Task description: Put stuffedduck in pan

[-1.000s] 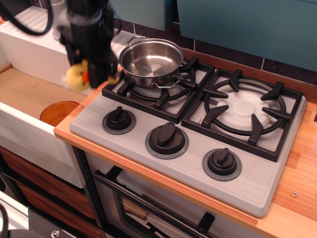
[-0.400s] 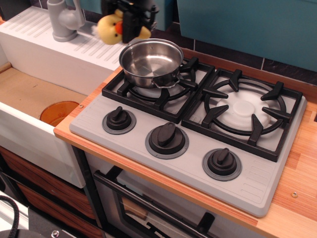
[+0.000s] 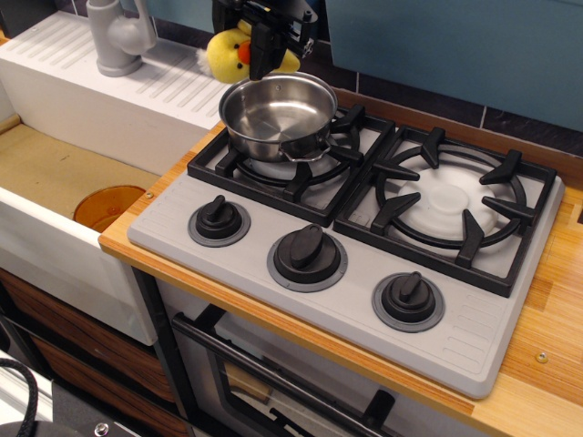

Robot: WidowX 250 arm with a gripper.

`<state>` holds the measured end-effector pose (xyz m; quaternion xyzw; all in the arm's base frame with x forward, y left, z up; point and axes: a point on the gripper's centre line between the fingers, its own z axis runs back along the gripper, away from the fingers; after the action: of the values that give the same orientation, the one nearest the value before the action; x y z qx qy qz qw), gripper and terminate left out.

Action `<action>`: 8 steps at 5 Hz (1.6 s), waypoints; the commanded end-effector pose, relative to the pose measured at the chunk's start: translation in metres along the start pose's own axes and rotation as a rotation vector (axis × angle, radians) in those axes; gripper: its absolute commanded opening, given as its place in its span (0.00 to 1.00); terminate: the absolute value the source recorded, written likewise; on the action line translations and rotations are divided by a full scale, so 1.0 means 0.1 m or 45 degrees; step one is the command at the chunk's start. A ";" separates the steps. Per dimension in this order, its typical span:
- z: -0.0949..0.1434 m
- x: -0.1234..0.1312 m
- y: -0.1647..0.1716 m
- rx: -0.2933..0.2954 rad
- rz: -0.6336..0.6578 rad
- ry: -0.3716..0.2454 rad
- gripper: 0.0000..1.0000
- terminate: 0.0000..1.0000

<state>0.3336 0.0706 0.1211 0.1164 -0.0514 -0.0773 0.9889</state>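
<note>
The yellow stuffedduck (image 3: 228, 55) with an orange beak hangs in my black gripper (image 3: 264, 55), which is shut on it. The duck is held in the air just above the far left rim of the pan (image 3: 278, 114). The pan is a shiny steel pot with two loop handles and stands empty on the left burner grate (image 3: 291, 164). Most of the gripper's upper part is cut off by the top of the frame.
A grey stove top (image 3: 346, 264) carries a second burner grate (image 3: 451, 205) on the right and three black knobs (image 3: 308, 255) in front. A white sink (image 3: 64, 173) with an orange drain and a grey tap (image 3: 118, 36) lies to the left. A teal wall stands behind.
My gripper has carried the duck up from beside the pan's left over the sink edge, then right and slightly down, to the pan's far left rim.
</note>
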 end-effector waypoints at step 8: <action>0.43 0.44 -0.45 -0.059 -0.010 -0.089 1.00 0.00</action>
<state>0.3592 0.0119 0.1380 0.0875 -0.0546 -0.0866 0.9909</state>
